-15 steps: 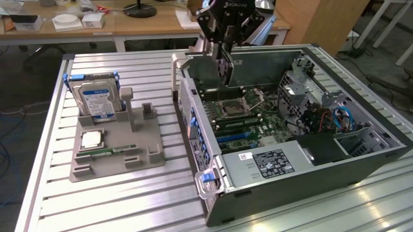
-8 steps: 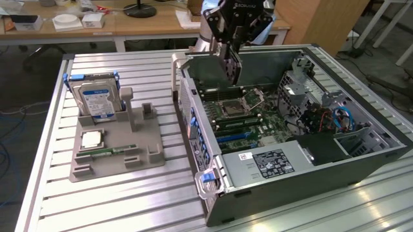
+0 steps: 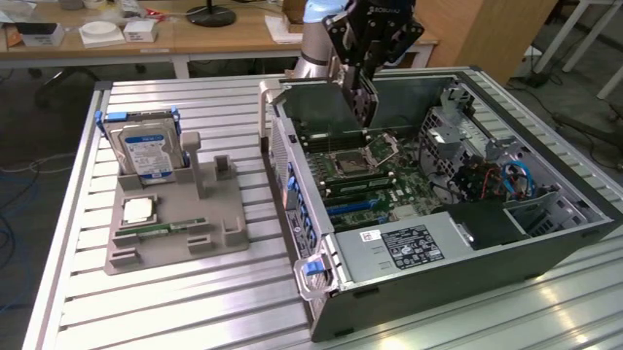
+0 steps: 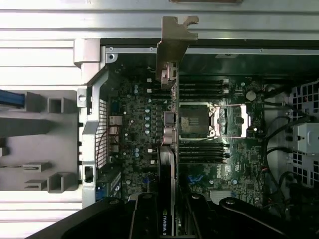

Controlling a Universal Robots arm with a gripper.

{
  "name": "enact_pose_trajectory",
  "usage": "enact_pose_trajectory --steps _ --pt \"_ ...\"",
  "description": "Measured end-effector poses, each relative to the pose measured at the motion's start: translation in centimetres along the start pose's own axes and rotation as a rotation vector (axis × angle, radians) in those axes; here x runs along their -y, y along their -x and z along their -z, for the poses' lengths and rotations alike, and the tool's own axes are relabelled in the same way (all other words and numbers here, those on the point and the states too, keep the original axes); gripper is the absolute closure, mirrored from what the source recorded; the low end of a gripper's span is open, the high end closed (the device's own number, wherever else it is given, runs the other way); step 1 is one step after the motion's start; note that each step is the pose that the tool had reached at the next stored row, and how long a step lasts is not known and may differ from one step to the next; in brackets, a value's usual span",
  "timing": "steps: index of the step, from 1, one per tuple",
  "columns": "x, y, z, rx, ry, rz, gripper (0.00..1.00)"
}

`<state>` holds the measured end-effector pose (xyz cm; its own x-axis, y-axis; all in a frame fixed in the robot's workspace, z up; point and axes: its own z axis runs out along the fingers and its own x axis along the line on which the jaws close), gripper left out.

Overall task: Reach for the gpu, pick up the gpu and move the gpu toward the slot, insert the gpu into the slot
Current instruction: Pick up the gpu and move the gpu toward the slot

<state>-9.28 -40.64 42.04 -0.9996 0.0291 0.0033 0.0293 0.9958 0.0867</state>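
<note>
arm [image 3: 314,44]: points straight down over the open computer case [image 3: 409,299]
gripper [image 3: 365,71]: fingers squeeze the gpu [image 3: 362,102], which hangs on its edge

The table [image 3: 185,313] is a bench of silvery ribbed metal, its long slats and grooves running across the exterior view from left to right. Two things lie directly on it. Toward the exterior view's left sits a flat grey tray [image 3: 156,257] with upright posts and holders. Toward the right a dark computer case [image 3: 438,292] lies on its side, open face up. A strip of bare slats separates them; they do not touch.
</note>
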Motion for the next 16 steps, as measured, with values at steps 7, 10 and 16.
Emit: enact_pose_trajectory --steps 7,10,16 --pt "-0.04 1.8 -0.12 0.0011 0.0000 0.000 0.74" --pt "-0.06 2.6 -0.16 0.0015 0.0000 0.000 0.74" --pt "-0.10 4.2 -0.24 0.0020 0.0000 0.000 0.74"
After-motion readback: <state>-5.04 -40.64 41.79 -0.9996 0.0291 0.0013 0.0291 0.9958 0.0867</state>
